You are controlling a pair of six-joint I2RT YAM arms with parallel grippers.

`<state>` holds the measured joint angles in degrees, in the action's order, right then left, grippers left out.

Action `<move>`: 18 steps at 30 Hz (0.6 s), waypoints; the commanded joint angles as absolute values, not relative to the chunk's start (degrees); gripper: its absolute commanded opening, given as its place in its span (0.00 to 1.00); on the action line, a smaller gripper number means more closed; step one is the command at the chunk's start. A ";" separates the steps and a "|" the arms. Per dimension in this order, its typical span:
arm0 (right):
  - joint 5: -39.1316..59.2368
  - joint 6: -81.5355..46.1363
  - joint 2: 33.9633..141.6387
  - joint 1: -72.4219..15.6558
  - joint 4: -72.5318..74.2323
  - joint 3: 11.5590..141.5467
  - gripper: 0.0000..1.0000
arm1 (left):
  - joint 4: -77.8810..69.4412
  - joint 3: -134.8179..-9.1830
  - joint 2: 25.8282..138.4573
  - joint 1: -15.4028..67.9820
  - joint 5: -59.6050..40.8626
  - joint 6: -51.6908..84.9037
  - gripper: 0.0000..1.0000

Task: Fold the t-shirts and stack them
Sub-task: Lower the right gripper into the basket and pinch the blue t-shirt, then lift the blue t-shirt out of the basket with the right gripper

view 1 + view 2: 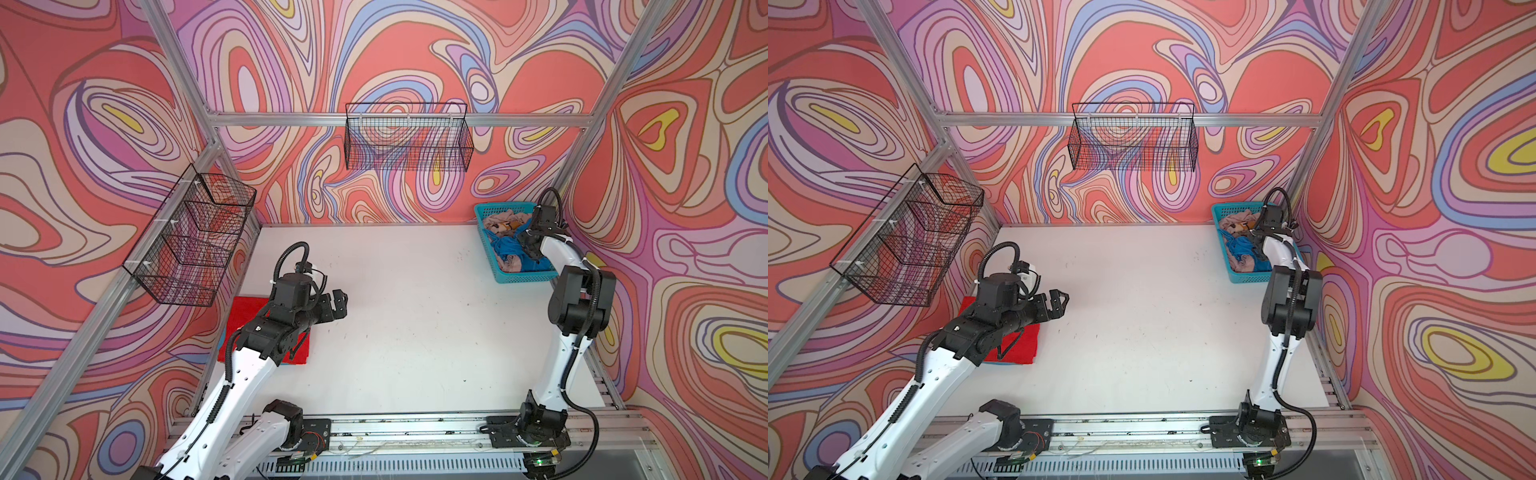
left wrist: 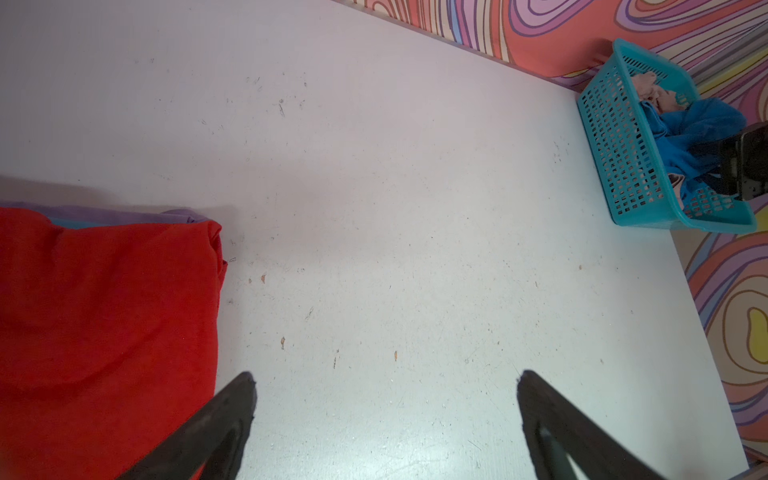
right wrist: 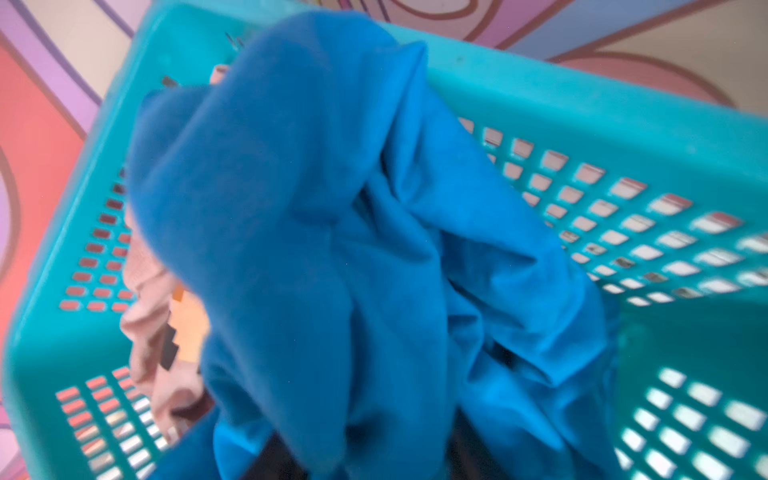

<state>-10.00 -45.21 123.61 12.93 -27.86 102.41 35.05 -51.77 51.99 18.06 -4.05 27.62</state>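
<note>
Red tee (image 2: 108, 311) lies folded on the stack by the left gripper (image 2: 384, 382) (jaws wide apart, empty), blue tee (image 3: 332, 249) and beige-pink tee (image 1: 498, 220) lie crumpled in the basket (image 1: 528, 276), right gripper (image 1: 528, 245) is buried in the blue one, can't tell if it's clamped, so two folds look left

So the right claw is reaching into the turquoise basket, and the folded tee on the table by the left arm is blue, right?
Not quite: the folded tee on the table by the left arm is red, as the left wrist view shows. The blue tee lies in the turquoise basket, where the right claw reaches in.
</note>
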 commanded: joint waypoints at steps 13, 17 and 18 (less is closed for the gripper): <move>0.17 -48.41 107.80 12.66 -8.84 86.20 0.00 | 36.01 -51.94 51.37 18.12 -5.31 26.82 1.00; 1.06 -51.59 96.36 12.66 2.34 74.39 0.00 | 35.82 -51.94 51.27 18.17 -5.94 26.74 1.00; 0.67 -52.46 94.03 12.66 4.58 71.72 0.00 | 35.68 -51.94 51.22 18.19 -6.01 26.80 1.00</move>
